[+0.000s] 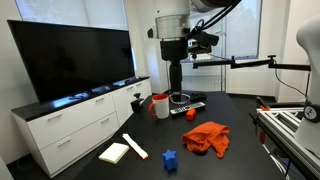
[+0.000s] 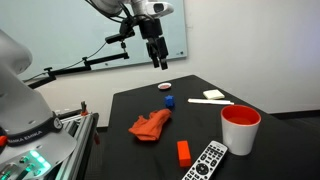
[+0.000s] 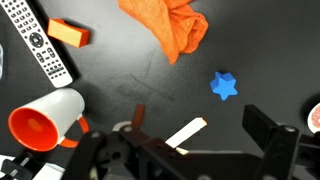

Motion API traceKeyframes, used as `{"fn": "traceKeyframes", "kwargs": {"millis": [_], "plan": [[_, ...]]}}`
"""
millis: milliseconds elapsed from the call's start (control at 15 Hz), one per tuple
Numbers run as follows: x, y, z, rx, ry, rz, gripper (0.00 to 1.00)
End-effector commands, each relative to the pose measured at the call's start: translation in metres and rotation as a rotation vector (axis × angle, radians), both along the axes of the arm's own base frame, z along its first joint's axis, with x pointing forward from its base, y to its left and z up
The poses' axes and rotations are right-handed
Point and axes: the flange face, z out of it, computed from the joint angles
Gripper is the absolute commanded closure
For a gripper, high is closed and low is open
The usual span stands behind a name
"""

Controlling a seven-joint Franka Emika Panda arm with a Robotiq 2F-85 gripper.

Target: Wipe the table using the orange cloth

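Note:
The orange cloth (image 1: pixel 207 137) lies crumpled on the black table (image 1: pixel 240 110). It also shows in an exterior view (image 2: pixel 151 125) and at the top of the wrist view (image 3: pixel 170 22). My gripper (image 1: pixel 177 82) hangs high above the table, well apart from the cloth, and also shows in an exterior view (image 2: pixel 159 58). In the wrist view the gripper (image 3: pixel 203 123) is open and empty, its fingers spread over a white stick.
On the table are a red-and-white cup (image 1: pixel 160 105) (image 3: pixel 45 115), a remote (image 1: pixel 188 108) (image 3: pixel 40 42), an orange block (image 3: pixel 70 32), a blue star-shaped piece (image 3: pixel 224 85), a white stick (image 3: pixel 186 133) and a pale pad (image 1: pixel 114 152). A TV on a white cabinet (image 1: pixel 75 120) stands beside the table.

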Motion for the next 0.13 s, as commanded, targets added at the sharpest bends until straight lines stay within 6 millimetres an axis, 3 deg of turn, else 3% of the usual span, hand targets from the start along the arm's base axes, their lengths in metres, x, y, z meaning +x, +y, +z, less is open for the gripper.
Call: {"fn": "traceKeyframes", "kwargs": {"millis": [0, 67], "plan": [[0.0014, -0.0044, 0.0135, 0.018, -0.001, 0.025, 0.0], [0.0018, -0.0051, 0.0134, 0.02, -0.005, 0.03, 0.0]]}}
